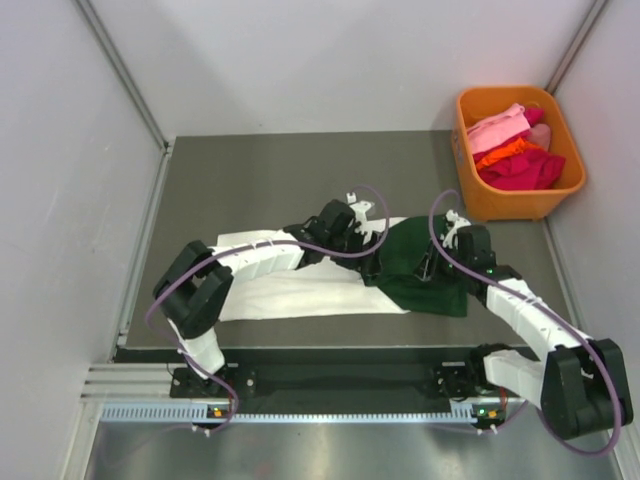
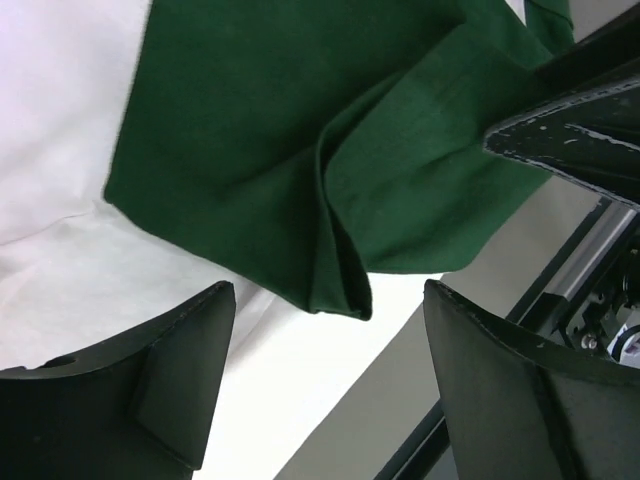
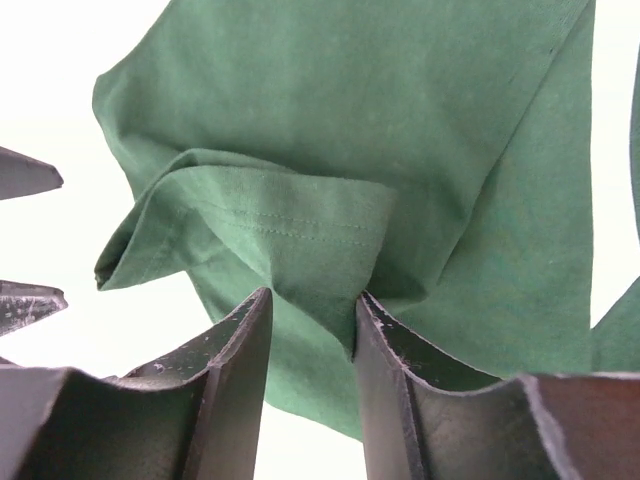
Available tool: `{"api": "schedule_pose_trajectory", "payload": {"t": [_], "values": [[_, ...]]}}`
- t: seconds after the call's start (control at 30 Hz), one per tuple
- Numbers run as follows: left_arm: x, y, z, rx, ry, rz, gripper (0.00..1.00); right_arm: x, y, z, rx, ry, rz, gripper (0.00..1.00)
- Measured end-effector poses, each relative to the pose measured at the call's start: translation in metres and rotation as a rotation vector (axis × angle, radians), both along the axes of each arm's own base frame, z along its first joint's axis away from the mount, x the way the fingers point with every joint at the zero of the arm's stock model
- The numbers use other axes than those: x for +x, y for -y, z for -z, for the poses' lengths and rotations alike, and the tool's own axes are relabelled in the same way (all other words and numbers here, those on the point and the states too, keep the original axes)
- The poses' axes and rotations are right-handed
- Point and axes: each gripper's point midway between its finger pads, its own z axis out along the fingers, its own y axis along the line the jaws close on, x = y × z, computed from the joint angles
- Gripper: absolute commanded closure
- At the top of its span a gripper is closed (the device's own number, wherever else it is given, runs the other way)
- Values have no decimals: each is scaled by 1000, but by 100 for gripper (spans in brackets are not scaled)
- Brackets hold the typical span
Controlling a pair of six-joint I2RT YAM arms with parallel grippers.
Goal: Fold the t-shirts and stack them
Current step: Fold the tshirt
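Observation:
The cream-white t-shirt (image 1: 300,295) lies flat across the table. The dark green t-shirt (image 1: 420,265) lies partly folded over its right end. My left gripper (image 1: 378,240) hovers at the green shirt's left edge. In the left wrist view it (image 2: 328,300) stands open, a folded green corner (image 2: 340,285) just beyond the tips and nothing between them. My right gripper (image 1: 440,262) is on the green shirt's upper right part. In the right wrist view it (image 3: 312,297) is part open around a bunched fold of green cloth (image 3: 300,230) near a stitched hem.
An orange bin (image 1: 470,170) with pink, orange and red clothes stands at the back right. Grey walls close in both sides of the table. The metal rail (image 2: 570,290) of the near edge runs just beyond the white shirt. The two grippers work close together.

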Motion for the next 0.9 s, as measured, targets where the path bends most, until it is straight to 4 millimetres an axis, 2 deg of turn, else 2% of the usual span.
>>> {"api": "schedule_pose_trajectory", "payload": {"t": [0.13,0.3,0.37,0.47,0.5,0.53,0.57,0.6,0.63,0.67,0.8,0.9], "values": [[-12,8,0,6,11,37,22,-5,-1,4,5,-15,-7,62],[-19,15,9,54,21,69,42,-6,-2,4,8,-15,-11,62],[-19,20,15,71,20,82,42,-6,-2,4,9,-14,-11,62],[-24,24,27,93,9,101,52,-6,-2,3,13,-12,-10,62],[-26,25,30,97,6,111,59,-5,-2,2,13,-11,-9,61],[-28,25,32,97,-1,122,75,-5,-2,2,15,-11,-7,60],[-30,26,33,95,-5,129,84,-5,-2,2,15,-10,-6,60],[-32,27,33,93,-4,140,97,-5,-2,2,14,-10,-4,60],[-32,28,32,88,-2,148,100,-5,-2,2,14,-10,1,58],[-32,28,33,88,7,155,100,-5,-1,1,13,-8,5,57],[-36,16,39,125,23,166,100,-3,2,-1,7,2,25,40],[-35,7,30,152,62,175,100,-3,5,-3,1,11,44,35]]}}
